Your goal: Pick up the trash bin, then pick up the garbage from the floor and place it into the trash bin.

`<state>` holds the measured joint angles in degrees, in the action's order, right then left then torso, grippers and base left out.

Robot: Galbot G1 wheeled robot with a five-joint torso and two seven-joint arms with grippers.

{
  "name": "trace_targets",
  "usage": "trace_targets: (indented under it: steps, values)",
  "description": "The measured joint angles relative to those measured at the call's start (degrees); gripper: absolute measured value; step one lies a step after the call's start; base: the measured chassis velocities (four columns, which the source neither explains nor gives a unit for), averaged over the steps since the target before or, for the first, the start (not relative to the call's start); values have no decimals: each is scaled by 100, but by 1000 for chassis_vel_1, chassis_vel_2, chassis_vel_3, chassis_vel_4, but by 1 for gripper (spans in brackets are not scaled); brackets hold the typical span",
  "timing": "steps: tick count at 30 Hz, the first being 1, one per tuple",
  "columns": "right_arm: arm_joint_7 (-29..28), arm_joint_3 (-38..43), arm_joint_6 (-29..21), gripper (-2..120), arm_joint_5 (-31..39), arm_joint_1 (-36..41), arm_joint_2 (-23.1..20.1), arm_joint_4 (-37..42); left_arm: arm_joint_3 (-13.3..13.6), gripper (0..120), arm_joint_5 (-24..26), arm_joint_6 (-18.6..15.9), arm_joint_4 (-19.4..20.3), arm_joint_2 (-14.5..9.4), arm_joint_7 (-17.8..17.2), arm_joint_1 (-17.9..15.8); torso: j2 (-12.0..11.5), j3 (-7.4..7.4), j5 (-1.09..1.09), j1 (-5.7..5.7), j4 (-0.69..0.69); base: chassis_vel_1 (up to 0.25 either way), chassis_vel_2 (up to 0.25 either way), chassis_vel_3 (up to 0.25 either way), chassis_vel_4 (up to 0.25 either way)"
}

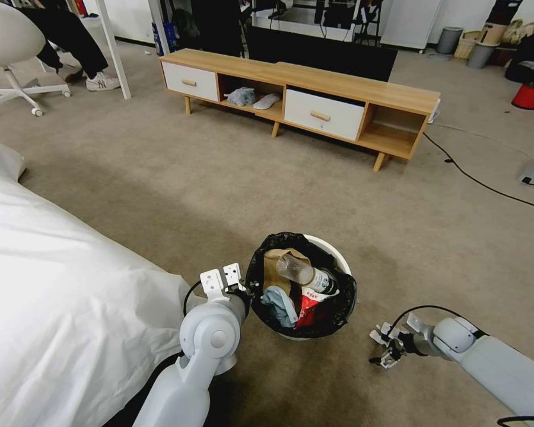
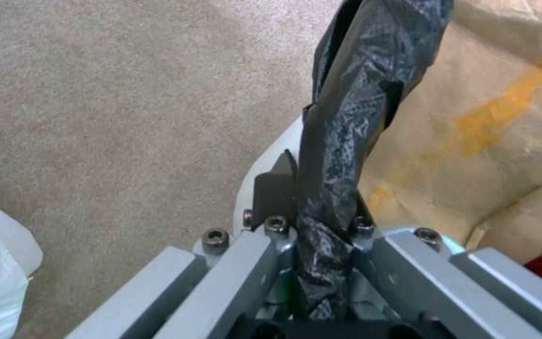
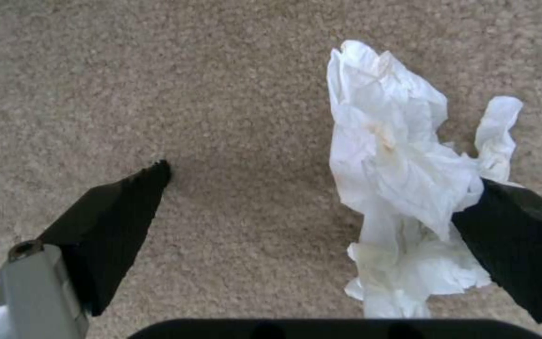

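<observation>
The trash bin (image 1: 336, 251), white with a black bag (image 2: 353, 94) over its rim, is low in the middle of the head view. It holds a brown paper bag (image 1: 277, 261), a clear bottle (image 1: 304, 273) and a red-and-white carton (image 1: 308, 306). My left gripper (image 1: 243, 289) is shut at the bin's near-left rim, pinching only the bag. To the bin's right, my right gripper (image 1: 388, 349) hangs low over the floor (image 1: 219, 190), open. A crumpled white tissue (image 3: 396, 160) lies on the carpet between its fingers, against one fingertip (image 3: 509, 221).
A bed with a white sheet (image 1: 53, 284) fills the left side. A long wooden cabinet (image 1: 314, 83) stands ahead, and a black cable (image 1: 486, 185) crosses the carpet at right. A red bucket (image 1: 529, 98) and grey bins (image 1: 450, 39) sit far right, an office chair (image 1: 12, 53) far left.
</observation>
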<state>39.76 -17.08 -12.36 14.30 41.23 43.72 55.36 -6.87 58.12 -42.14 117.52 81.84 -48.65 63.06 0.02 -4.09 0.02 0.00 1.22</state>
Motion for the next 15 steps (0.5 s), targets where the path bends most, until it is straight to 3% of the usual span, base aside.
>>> trace_targets:
  steps: [15]
  values:
    - [-118, 3, 8, 96, 1, -33, 1, -65, 18, 1, -13, 0, -16, 2, -4, -10, -2, 0, -5, 0, 2, 0, 0, 0, 0]
